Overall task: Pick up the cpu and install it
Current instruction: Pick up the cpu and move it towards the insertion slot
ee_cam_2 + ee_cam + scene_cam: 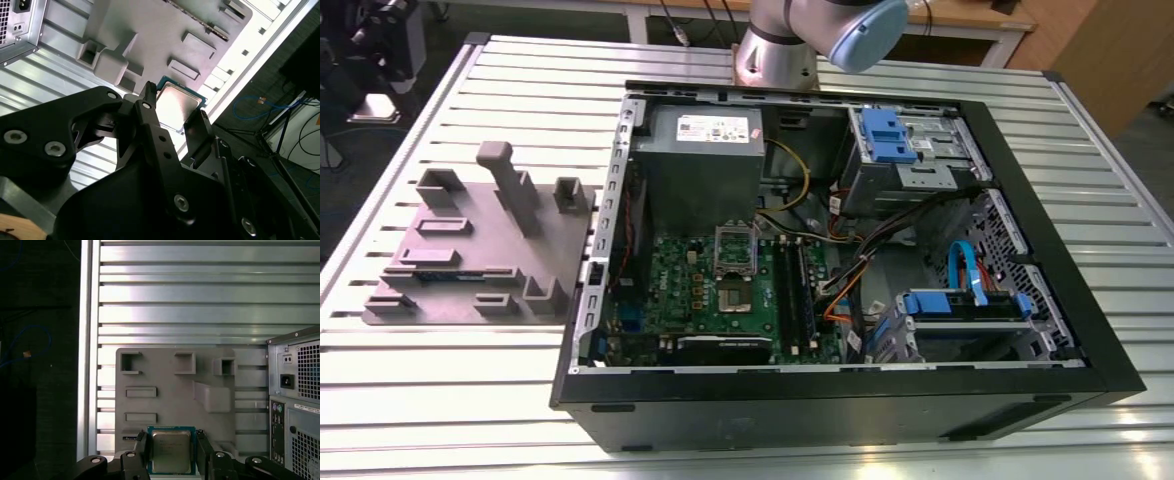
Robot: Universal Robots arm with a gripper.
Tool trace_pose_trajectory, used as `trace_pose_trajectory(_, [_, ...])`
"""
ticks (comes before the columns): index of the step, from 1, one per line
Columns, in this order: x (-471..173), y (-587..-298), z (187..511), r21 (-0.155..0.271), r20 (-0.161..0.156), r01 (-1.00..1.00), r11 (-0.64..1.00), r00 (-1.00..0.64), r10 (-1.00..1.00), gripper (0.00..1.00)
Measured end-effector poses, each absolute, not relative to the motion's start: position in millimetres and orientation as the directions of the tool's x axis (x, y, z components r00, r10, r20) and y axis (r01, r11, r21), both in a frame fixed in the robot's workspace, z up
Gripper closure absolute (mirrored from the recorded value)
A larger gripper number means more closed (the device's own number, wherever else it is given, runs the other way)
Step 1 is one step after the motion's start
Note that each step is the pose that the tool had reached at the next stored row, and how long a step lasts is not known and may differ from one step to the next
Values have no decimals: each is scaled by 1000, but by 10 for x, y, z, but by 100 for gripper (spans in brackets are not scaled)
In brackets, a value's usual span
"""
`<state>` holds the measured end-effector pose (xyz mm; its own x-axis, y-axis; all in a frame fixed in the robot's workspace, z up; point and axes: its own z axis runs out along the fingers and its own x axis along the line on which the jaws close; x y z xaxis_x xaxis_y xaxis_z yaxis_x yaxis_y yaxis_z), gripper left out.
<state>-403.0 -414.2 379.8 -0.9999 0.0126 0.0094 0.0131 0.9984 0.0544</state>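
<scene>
Hand (171,436): closed on the cpu (171,457) by two opposite edges
Cpu: held flat above the grey fixture (170,405) on the desk (175,300), well apart from the socket (735,262) in the case (854,410)
Risk: the thin edge grip could slip or tilt; a skewed cpu would miss the socket

The round silver-grey metal arm (781,50) is carrying a pale blue plastic cap (867,35) on its joint. In both wrist views the matte black angular tool (171,440) is showing two slim black fingers (141,452), flat linkage bars and a blocky body. Round silver screw heads (181,201) are glinting along its plates, and small holes are dotting one finger.
</scene>
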Motion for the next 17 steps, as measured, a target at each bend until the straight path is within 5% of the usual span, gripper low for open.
trace_pose_trajectory(17, [-3983,-4142,3798,54,9,13,998,-1000,13,53])
